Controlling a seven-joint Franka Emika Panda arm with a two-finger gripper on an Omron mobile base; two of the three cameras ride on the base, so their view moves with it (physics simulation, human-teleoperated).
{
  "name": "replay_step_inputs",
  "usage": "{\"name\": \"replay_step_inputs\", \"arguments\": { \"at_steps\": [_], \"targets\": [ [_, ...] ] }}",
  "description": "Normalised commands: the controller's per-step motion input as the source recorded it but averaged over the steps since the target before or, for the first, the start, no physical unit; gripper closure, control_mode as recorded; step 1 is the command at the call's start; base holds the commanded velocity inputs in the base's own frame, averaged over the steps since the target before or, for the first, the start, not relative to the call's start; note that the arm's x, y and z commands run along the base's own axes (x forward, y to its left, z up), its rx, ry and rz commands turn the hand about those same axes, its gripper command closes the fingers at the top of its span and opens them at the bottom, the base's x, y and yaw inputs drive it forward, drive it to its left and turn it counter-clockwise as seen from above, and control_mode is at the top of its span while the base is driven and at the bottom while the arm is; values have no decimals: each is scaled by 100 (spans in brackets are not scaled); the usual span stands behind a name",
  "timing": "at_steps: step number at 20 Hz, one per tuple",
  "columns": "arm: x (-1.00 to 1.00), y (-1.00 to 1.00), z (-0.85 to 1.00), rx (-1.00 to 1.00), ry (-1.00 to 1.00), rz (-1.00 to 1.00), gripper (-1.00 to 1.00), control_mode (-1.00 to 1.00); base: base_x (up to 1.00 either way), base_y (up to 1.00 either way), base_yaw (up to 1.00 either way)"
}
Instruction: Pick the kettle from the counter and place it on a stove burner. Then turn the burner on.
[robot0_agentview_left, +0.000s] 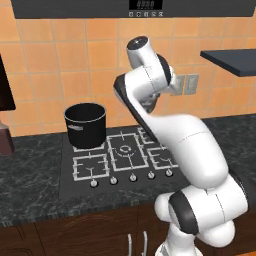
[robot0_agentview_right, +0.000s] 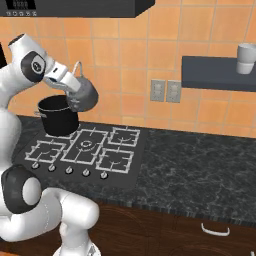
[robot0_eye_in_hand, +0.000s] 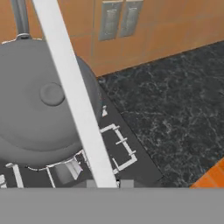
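The grey kettle (robot0_agentview_right: 84, 96) hangs in the air above the back of the stove (robot0_agentview_right: 85, 145), just right of the tall black pot (robot0_agentview_right: 57, 117). My gripper (robot0_agentview_right: 74, 80) is shut on its thin arched handle. In the hand view the kettle's round body (robot0_eye_in_hand: 39, 100) sits at the left, its pale handle (robot0_eye_in_hand: 74, 96) runs diagonally down into my gripper (robot0_eye_in_hand: 108, 183), and burner grates (robot0_eye_in_hand: 120, 148) lie below. In the left base view my own arm hides the kettle, while the stove (robot0_agentview_left: 125, 150) and pot (robot0_agentview_left: 86, 125) show. The dark marbled counter (robot0_agentview_right: 200, 170) stretches to the right.
A row of knobs (robot0_agentview_right: 69, 170) lines the stove's front edge (robot0_agentview_left: 132, 177). Wall outlets (robot0_agentview_right: 165, 91) sit on the orange tiles. A dark shelf (robot0_agentview_right: 215, 72) at the right carries a white cup (robot0_agentview_right: 246, 58). A hood (robot0_agentview_right: 75, 7) hangs overhead.
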Motion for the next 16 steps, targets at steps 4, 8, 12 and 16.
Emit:
{"name": "replay_step_inputs", "arguments": {
  "at_steps": [4,8,12,16],
  "targets": [
    [3,-100,-100,3,1,-15,100,-100,0,0,0],
    [38,-100,-88,0,17,-10,100,-100,0,0,0],
    [31,-53,-78,-6,27,-4,100,-100,0,0,0],
    [17,-4,-63,-3,48,0,100,-100,0,0,0]
  ]
}}
